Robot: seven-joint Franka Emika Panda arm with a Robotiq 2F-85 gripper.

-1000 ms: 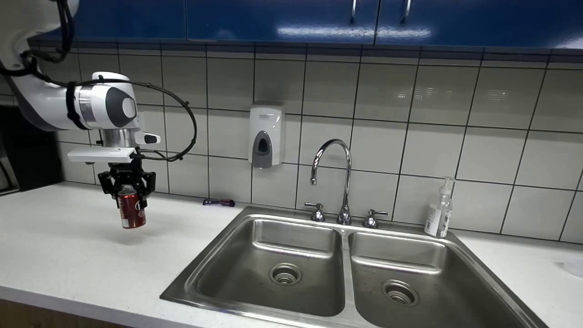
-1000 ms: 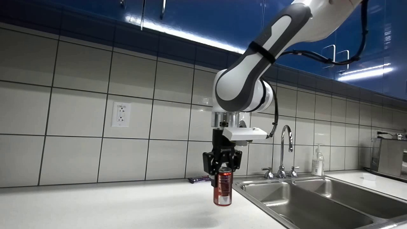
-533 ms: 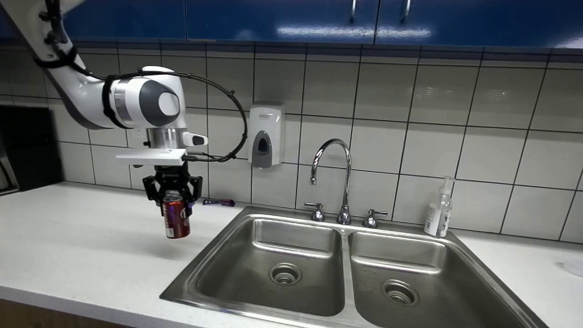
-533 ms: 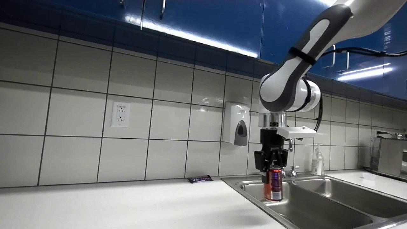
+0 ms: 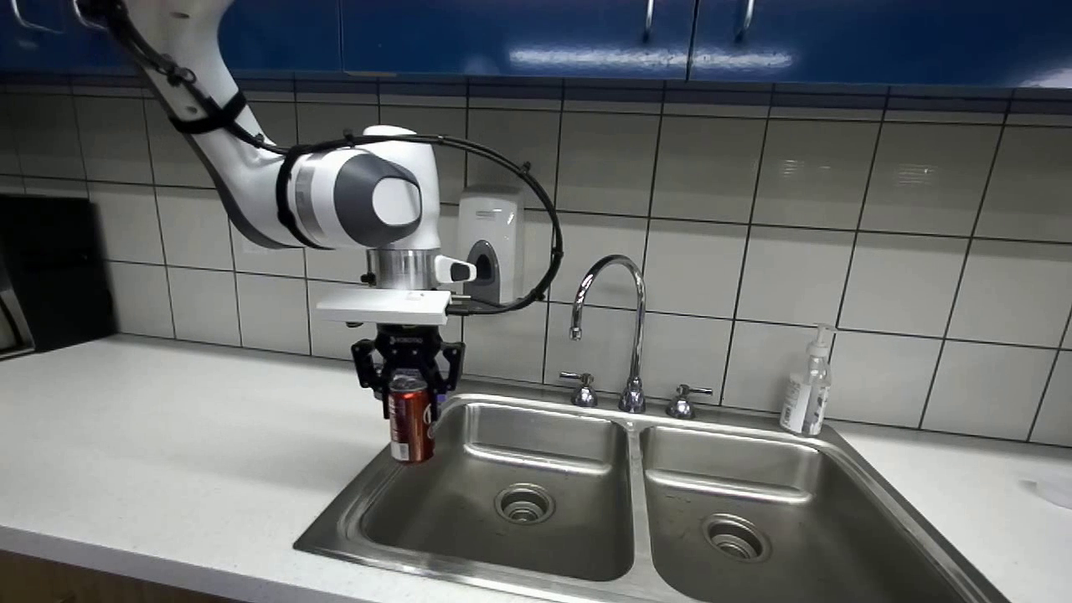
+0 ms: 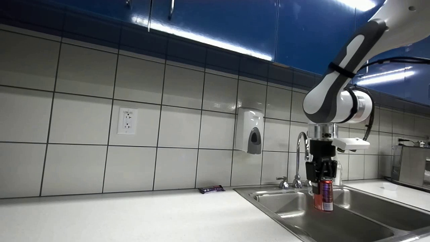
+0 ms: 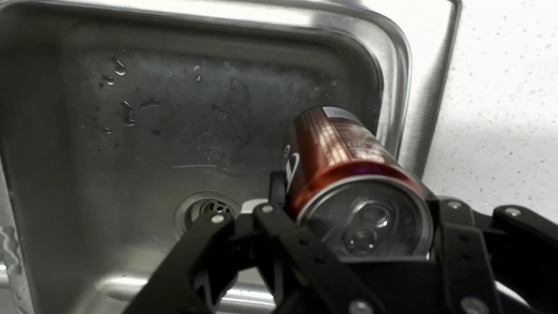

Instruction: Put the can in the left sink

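My gripper (image 5: pixel 411 410) is shut on the red can (image 5: pixel 411 437) and holds it upright, silver top up, in the air. In an exterior view the can overlaps the left rim of the left sink (image 5: pixel 452 532); in an exterior view the held can (image 6: pixel 326 198) shows in front of the basin (image 6: pixel 336 225). In the wrist view the can (image 7: pixel 335 144) sits between the black fingers (image 7: pixel 355 192), with the basin floor (image 7: pixel 183 139) and part of the drain below. The fingers hide part of the can's sides.
The right basin (image 5: pixel 754 494), faucet (image 5: pixel 641 335) and its handles are to the right. A soap bottle (image 5: pixel 808 389) stands on the back right rim. A wall dispenser (image 6: pixel 249 131) hangs behind. A purple wrapper (image 6: pixel 211 189) lies on the counter (image 6: pixel 134 218) by the wall.
The arm has carried the can steadily from above the counter toward the right, to over the left part of the left sink. The grip on the can is the same.
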